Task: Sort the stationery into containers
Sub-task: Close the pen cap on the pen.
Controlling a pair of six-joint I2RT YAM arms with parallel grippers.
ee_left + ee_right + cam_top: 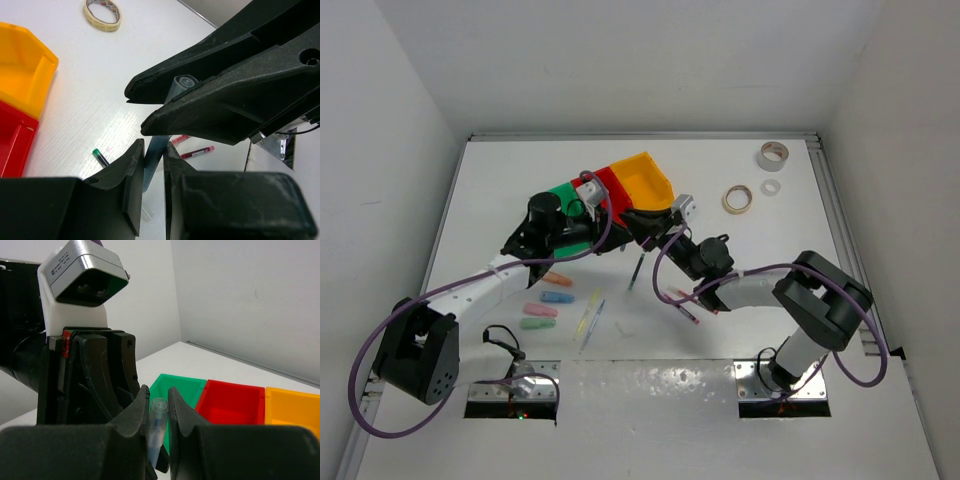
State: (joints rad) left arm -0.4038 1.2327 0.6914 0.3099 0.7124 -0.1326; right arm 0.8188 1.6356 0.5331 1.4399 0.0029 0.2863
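Both tools are clenched on one pale blue pen (158, 422) — the left tool (153, 146) pinches one end, the right tool (159, 391) the other — so it hangs between them above the bench (100, 90). It sits just beside the joined green bin (182, 385), red bin (232, 400) and yellow-orange bin (295, 405), inside none of them; pastel pieces (557, 297) lie loose on the bench nearer the arm bases.

A white table (520, 170) stood boxed in by plain white walls (640, 60) at the back and on both sides. A metal rail (835, 230) ran along its right edge. The light was soft and even, with a faint sheen on the near tabletop.
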